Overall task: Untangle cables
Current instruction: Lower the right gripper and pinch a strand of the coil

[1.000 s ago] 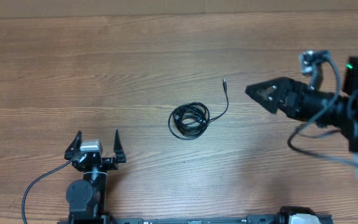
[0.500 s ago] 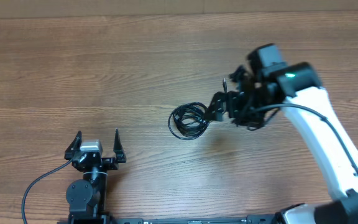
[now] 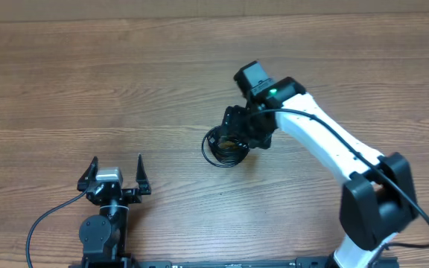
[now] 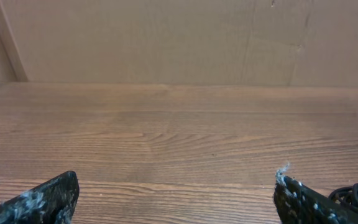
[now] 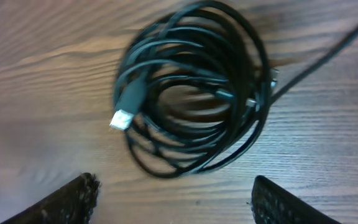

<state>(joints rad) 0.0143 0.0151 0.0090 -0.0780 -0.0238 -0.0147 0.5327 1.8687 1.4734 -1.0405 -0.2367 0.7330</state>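
The cables (image 3: pixel 220 149) lie as one black coiled bundle on the wooden table near the middle. In the right wrist view the bundle (image 5: pixel 191 93) fills the upper half, with a whitish plug tip (image 5: pixel 121 119) on its left side and one strand running off to the upper right. My right gripper (image 3: pixel 237 134) hovers over the bundle's right edge; its fingers (image 5: pixel 176 202) are open and empty, just short of the coil. My left gripper (image 3: pixel 115 175) is open and empty at the near left, far from the bundle; its fingertips (image 4: pixel 176 196) frame bare wood.
The wooden table (image 3: pixel 88 74) spreads all around. A cardboard wall (image 4: pixel 166 37) stands at the far edge. The right arm's white link (image 3: pixel 334 145) reaches across from the near right. A black arm cable (image 3: pixel 47 219) trails by the left base.
My right arm has swung in from the right side and moved left over the cable bundle. The bundle and the left arm have not moved.
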